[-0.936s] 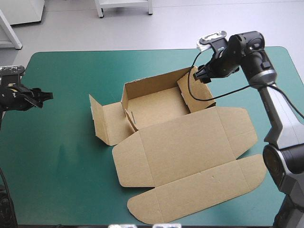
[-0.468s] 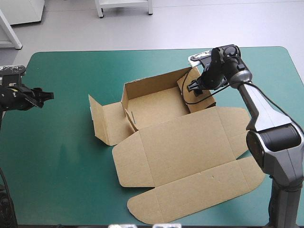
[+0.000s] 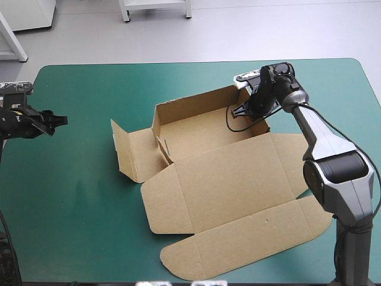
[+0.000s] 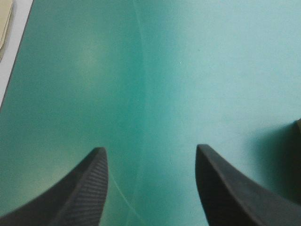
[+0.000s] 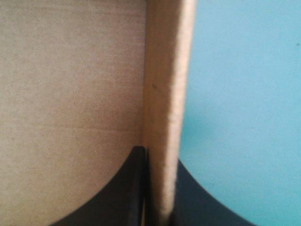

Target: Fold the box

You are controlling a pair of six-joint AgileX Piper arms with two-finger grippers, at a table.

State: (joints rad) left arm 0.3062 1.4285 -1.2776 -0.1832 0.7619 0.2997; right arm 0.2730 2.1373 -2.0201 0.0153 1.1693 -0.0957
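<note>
The brown box (image 3: 226,179) lies in the middle of the table as a part-raised tray with its wide lid flat toward the near edge. Its back wall and right wall (image 3: 250,113) stand up. My right gripper (image 3: 246,111) is at that right wall's top edge, and in the right wrist view its black fingers (image 5: 136,188) pinch the upright board (image 5: 167,84) from both sides, shut on it. My left gripper (image 3: 56,121) hovers far off at the table's left edge. Its fingers stand apart over bare teal-green cover (image 4: 151,160), holding nothing.
The box's left end flap (image 3: 122,149) stands upright beside a low inner flap. Teal-green cover (image 3: 77,196) stretches between the left gripper and the box. A pale beige edge (image 4: 4,23) shows just beyond the table's edge in the left wrist view.
My right gripper has come down from behind the box onto its right wall and closed on the wall's top edge. The left arm has not moved.
</note>
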